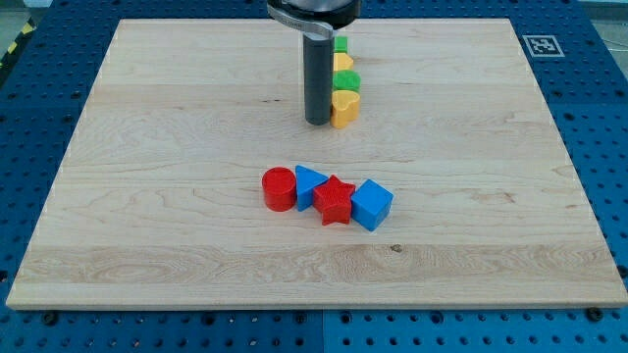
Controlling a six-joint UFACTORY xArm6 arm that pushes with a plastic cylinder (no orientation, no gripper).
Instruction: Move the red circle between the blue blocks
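Resting on the wooden board [147, 196], my tip [317, 122] stands far back, just left of a yellow heart [344, 108] that ends a column running away through a green block [346, 80], a yellow block [342, 63] and another green one [340, 44]. It is a bare rod, gripping nothing. The red circle [279, 188] lies well nearer, slightly left of the tip, touching the blue triangle [309, 183]. A red star [335, 200] sits between that triangle and the blue cube [371, 204].
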